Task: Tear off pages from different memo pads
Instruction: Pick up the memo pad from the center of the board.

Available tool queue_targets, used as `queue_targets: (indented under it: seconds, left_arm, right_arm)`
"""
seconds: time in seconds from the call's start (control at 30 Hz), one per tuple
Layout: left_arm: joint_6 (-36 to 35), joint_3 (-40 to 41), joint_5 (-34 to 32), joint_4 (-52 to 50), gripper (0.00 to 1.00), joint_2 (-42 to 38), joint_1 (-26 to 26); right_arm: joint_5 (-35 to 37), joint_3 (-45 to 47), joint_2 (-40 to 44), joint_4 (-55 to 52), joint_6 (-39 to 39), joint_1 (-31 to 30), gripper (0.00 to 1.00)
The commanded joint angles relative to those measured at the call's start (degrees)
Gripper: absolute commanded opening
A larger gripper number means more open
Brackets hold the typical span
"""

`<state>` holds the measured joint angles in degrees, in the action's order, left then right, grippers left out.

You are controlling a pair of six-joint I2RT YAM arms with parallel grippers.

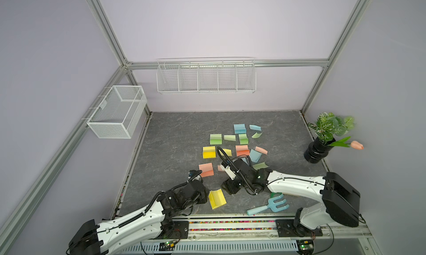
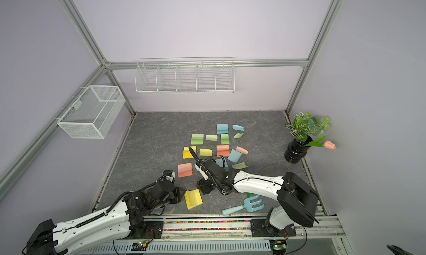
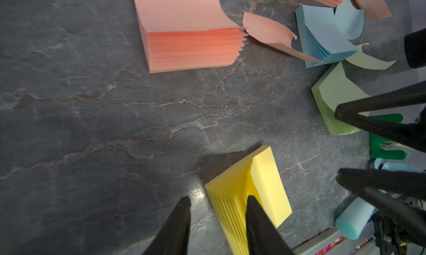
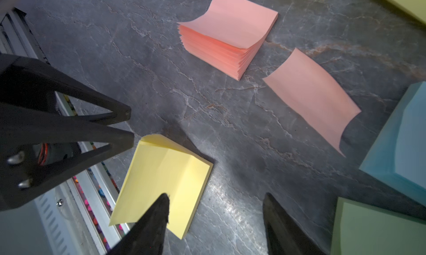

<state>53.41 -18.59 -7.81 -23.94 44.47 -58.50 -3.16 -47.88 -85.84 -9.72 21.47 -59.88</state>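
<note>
A yellow memo pad [image 1: 217, 199] [image 3: 253, 184] [image 4: 166, 180] lies near the table's front edge, its top sheets bent up. My left gripper [image 3: 219, 199] [image 1: 208, 194] is open at the pad's fanned edge: one finger rests over the pad, the other stands clear over bare table. My right gripper [image 4: 215, 196] [image 1: 228, 189] is open just right of the pad with one finger over the pad's edge and the other over bare table. A salmon memo pad [image 1: 205, 169] [image 4: 226, 35] sits behind, a loose salmon page [image 4: 311, 99] beside it. Several more memo pads [image 1: 215, 139] and curled pages [image 1: 255, 127] lie farther back.
A blue toy garden fork [image 1: 268, 205] lies at the front right, under the right arm. A black vase with a plant [image 1: 315, 152] stands at the right edge. Wire baskets [image 1: 117, 111] [image 1: 206, 77] hang on the walls. A metal rail [image 1: 230, 224] runs along the front.
</note>
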Motion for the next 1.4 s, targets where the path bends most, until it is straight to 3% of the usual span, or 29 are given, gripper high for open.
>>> queue_targets:
  seconds: [0.0,0.43,0.73,1.23,1.37]
  left_arm:
    - [1.07,1.17,1.49,4.37,0.42,-0.8,0.14]
    - [1.09,1.57,1.71,8.7,0.42,3.0,0.14]
    - [1.22,-0.69,1.93,10.06,0.43,8.64,0.14]
    - [0.8,-0.86,4.78,15.65,0.48,13.15,0.14]
    - [0.23,-1.79,5.35,15.77,0.48,14.56,0.14]
  right_arm:
    - [-3.32,1.28,-0.11,0.82,3.09,-1.01,0.66]
    - [-8.12,1.87,-2.68,6.08,9.84,-2.46,0.7]
    - [-9.49,1.74,-4.85,7.39,11.72,-3.23,0.64]
    - [-9.71,1.47,-6.4,7.99,13.14,-3.44,0.63]
    - [-8.85,1.49,-6.93,7.48,13.18,-3.41,0.57]
